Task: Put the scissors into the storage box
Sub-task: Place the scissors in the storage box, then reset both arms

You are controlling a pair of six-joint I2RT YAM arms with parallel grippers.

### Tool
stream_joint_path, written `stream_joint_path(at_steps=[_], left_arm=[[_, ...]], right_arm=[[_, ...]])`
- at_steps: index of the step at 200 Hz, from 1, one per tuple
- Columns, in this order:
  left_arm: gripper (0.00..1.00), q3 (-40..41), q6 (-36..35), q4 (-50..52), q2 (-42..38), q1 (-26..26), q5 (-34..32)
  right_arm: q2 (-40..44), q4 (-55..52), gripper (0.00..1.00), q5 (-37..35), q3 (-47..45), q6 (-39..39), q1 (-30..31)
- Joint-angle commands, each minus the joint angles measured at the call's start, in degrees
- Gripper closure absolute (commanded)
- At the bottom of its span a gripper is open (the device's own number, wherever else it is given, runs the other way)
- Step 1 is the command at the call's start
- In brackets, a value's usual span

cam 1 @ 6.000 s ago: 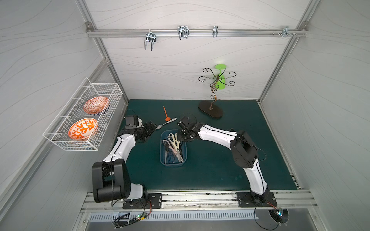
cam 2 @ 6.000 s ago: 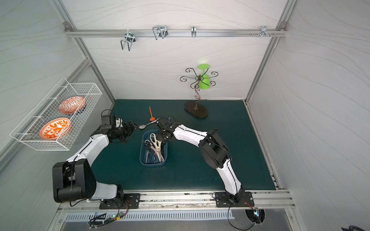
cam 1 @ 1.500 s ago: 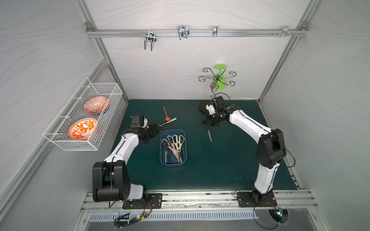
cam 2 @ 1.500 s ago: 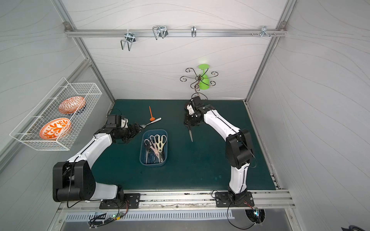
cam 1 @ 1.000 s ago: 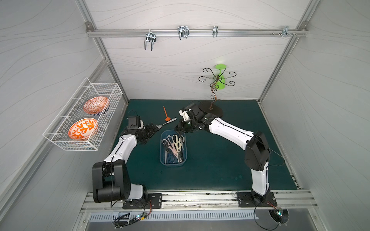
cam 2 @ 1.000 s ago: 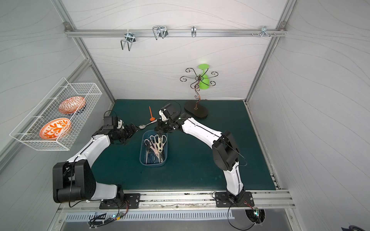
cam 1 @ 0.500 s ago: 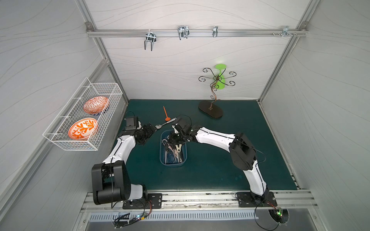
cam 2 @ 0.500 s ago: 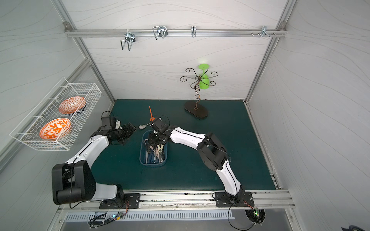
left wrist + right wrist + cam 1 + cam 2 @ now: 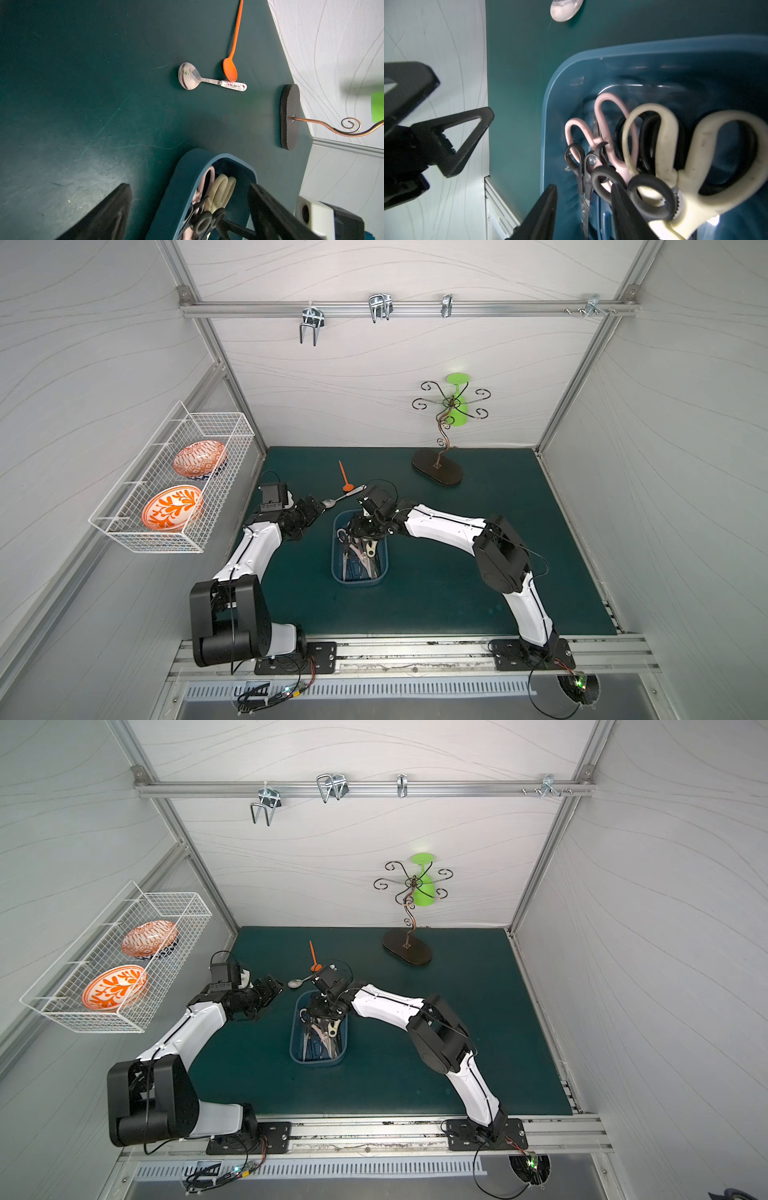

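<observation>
Table point(image 9: 457, 572): no loose pair showing. Storage box point(image 9: 337, 572) mid-table, under the right hand point(image 9: 583, 187), jaws partly apart over the far end, gripping nothing. Left hand point(image 9: 315, 508) just beside, wide, empty. Scissors point(image 9: 660, 158) piled inside. Steel spoon point(image 9: 207, 80) and orange spoon point(image 9: 232, 52) outside. Judged nearly finished: only withdrawal left.

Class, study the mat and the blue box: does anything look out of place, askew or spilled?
Nothing looks spilled or damaged. The scissors lie in an overlapping heap in the box. A steel spoon and an orange spoon lie loose on the mat beyond its far end.
</observation>
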State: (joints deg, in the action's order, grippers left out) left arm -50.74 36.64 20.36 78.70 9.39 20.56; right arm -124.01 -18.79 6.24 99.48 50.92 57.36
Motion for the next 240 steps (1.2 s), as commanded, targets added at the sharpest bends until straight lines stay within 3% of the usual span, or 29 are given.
stream_joint_path(at_steps=[1,32,41,58,89,107,129,153,168,178,193,200,203,240], left_arm=[[0.08,0.21,-2.04,-2.36,-1.50,0.36,-2.05],[0.08,0.55,-4.10,-2.73,-2.01,0.30,-4.45],[0.08,0.90,-4.75,-2.99,-2.29,0.29,-4.86],[0.08,1.48,-6.30,-3.57,-3.14,0.33,-5.72],[0.07,2.02,-8.25,-4.00,-4.74,0.32,-8.62],[0.06,1.96,-10.37,-4.34,-5.79,0.36,-15.45],[0.05,4.36,-13.93,-11.10,-5.63,0.35,-23.44],[0.05,5.56,-18.07,-16.48,-3.22,0.33,-27.12],[0.05,8.08,-20.42,-21.54,-2.52,0.32,-29.76],[0.05,10.84,-22.14,-26.90,-2.41,0.37,-30.56],[0.05,15.55,-24.02,-35.92,-1.79,0.22,-30.20],[0.05,17.52,-24.31,-39.63,-1.18,0.28,-29.58],[0.04,18.10,-24.34,-40.93,-0.95,0.22,-29.38],[0.02,26.04,-24.67,-59.22,3.13,-1.62,-30.35]], right_arm=[[5.33,-1.41,0.52,-4.10,0.27,-5.06,-0.04],[14.28,-2.39,0.44,-8.76,-4.43,-14.33,-2.83],[17.05,-3.60,0.36,-9.81,-6.29,-17.24,-4.76],[22.63,-4.94,0.33,-10.90,-11.24,-21.85,-9.80],[32.11,-4.99,0.30,-11.79,-23.33,-30.94,-23.59],[36.64,-2.95,0.30,-13.16,-31.09,-36.75,-32.95],[40.20,6.27,0.30,-12.12,-41.89,-42.82,-43.53],[40.25,14.41,0.29,-10.01,-49.75,-44.52,-50.69],[38.77,16.11,0.29,-8.93,-51.97,-45.80,-53.30],[38.33,22.92,0.28,-8.79,-55.64,-46.67,-54.26],[37.81,35.56,0.17,-10.54,-61.65,-46.21,-55.14],[37.60,39.31,0.03,-11.17,-63.30,-45.82,-55.41],[37.46,41.00,0.01,-11.35,-64.04,-45.75,-55.49],[36.83,52.89,0.01,-11.96,-69.28,-45.74,-55.05]])
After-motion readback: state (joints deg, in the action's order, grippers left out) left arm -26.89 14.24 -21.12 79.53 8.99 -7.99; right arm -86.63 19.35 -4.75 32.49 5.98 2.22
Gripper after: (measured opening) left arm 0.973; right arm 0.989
